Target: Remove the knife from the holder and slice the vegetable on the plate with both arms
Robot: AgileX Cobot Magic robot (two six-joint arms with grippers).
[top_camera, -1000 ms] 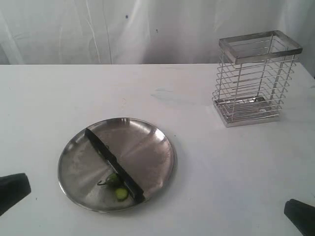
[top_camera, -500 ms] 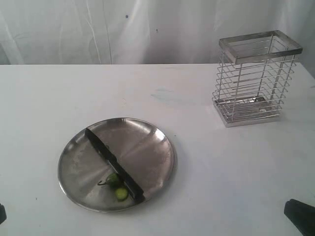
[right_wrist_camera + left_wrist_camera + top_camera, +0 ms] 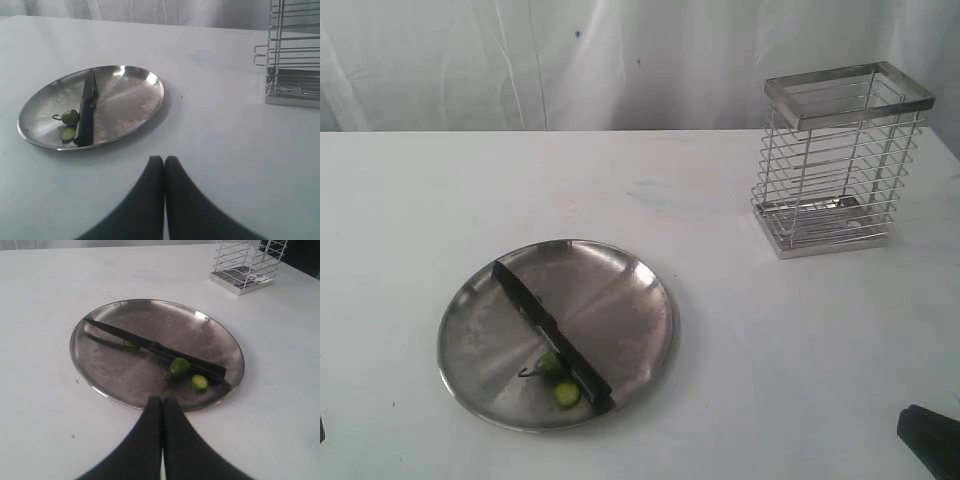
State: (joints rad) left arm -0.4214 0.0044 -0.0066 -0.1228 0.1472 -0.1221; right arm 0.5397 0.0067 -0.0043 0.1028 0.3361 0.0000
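The steel plate (image 3: 620, 300) lies on the white table with the black knife (image 3: 552, 334) resting across it. Beside the knife's handle lie pieces of the green vegetable (image 3: 551, 364): the stem part (image 3: 178, 366), a cut slice (image 3: 199, 382) and a small bit (image 3: 131, 344) on the far side of the blade. The wire holder (image 3: 835, 160) stands at the back right with nothing in it. My left gripper (image 3: 162, 400) is shut and holds nothing, just short of the plate's rim. Away from the plate (image 3: 145, 100), my right gripper (image 3: 163, 159) is shut with nothing in it over bare table.
A white curtain hangs behind the table. The holder's base (image 3: 292, 92) shows in the right wrist view. A black part of the right arm (image 3: 930, 438) sits at the bottom right corner of the exterior view.
The left arm's black tip has drawn back out of the exterior view's bottom left corner. Plate, knife, vegetable pieces and holder have not moved.
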